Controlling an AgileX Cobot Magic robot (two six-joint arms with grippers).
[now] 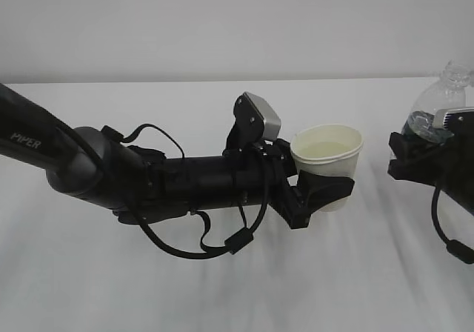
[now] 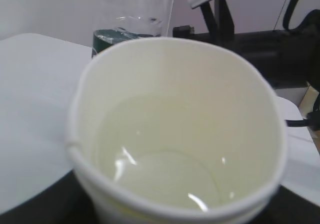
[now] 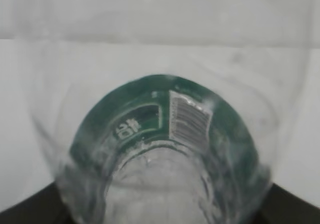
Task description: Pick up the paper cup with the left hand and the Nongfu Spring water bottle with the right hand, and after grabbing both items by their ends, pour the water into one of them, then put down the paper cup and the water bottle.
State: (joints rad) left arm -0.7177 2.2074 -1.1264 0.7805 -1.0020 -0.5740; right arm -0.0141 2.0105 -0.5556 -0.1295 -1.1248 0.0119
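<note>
The table (image 1: 222, 295) was a plain white surface with a matte, faintly uneven look (possibly a cloth cover, though no hem or fold showed clearly). In the exterior view it filled the frame from the near edge to a straight far edge against a pale wall (image 1: 222, 21). Soft grey shading lay across its middle and lower left. The paper cup (image 1: 331, 167) sat low over the centre-right, and the Nongfu Spring water bottle (image 1: 438, 98) stood at the far right. The cup was held clear of the surface; whether the bottle's base touched it could not be told.
</note>
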